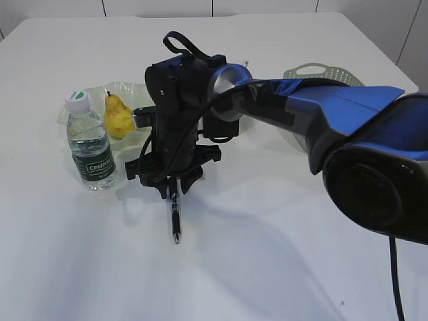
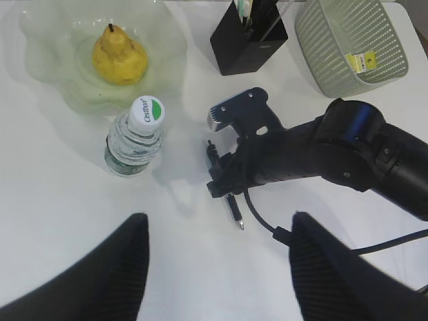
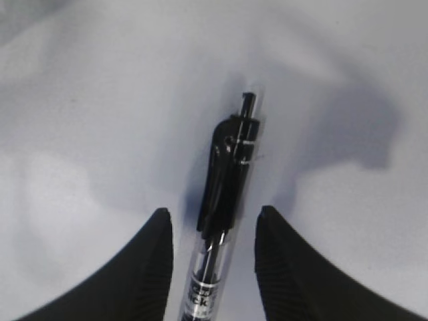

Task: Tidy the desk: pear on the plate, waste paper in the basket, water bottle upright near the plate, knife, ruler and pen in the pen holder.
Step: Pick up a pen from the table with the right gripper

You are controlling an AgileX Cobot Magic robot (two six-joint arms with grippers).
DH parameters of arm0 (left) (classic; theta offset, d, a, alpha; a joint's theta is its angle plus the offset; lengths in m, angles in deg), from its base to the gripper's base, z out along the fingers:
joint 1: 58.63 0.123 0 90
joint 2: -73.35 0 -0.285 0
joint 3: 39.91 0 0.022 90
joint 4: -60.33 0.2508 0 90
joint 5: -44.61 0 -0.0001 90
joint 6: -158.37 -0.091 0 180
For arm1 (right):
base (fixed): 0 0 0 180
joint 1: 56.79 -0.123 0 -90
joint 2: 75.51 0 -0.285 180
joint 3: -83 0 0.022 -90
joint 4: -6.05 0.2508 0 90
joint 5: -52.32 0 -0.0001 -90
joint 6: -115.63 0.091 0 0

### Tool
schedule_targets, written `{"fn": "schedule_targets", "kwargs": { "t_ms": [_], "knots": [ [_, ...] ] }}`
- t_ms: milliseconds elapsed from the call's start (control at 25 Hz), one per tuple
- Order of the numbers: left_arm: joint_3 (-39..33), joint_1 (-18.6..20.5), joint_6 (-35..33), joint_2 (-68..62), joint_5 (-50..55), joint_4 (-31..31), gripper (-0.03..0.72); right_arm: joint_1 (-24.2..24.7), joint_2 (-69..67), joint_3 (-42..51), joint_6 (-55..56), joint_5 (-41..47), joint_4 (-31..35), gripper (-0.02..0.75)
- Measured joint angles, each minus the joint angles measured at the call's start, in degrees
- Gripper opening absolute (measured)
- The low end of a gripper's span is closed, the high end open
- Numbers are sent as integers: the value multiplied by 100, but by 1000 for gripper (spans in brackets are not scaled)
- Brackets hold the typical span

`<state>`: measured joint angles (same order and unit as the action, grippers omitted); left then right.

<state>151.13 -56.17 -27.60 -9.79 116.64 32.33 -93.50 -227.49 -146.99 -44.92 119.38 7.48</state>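
Note:
A black-and-clear pen (image 1: 175,217) (image 2: 235,210) (image 3: 224,194) lies on the white table. My right gripper (image 1: 172,190) (image 3: 213,212) stands open astride it, with a gap on each side of the barrel. High above, my left gripper (image 2: 217,217) is open and holds nothing. The yellow pear (image 1: 117,115) (image 2: 119,57) sits on the pale green plate (image 1: 137,89) (image 2: 50,73). Beside the plate the water bottle (image 1: 90,144) (image 2: 137,134) stands upright. The yellow waste paper (image 2: 364,61) lies in the basket (image 1: 321,72) (image 2: 334,40). The black pen holder (image 2: 247,43) holds several items; I cannot tell knife from ruler.
The right arm (image 1: 321,114) (image 2: 348,150) stretches across the middle of the table from the right, hiding the pen holder in the exterior view. Its cable (image 2: 264,224) trails near the pen. Bare white tabletop (image 1: 267,267) lies in front of the pen.

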Motion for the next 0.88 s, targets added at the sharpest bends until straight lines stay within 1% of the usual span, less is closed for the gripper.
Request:
{"fn": "schedule_targets", "kwargs": {
  "t_ms": [400,680,880],
  "knots": [
    [0,0,0,0,0,0,466,0,-8,0,0,0,0,334],
    [0,0,0,0,0,0,466,0,-131,-37,0,115,167,333],
    [0,0,0,0,0,0,466,0,-143,-50,0,115,167,334]
  ]
}}
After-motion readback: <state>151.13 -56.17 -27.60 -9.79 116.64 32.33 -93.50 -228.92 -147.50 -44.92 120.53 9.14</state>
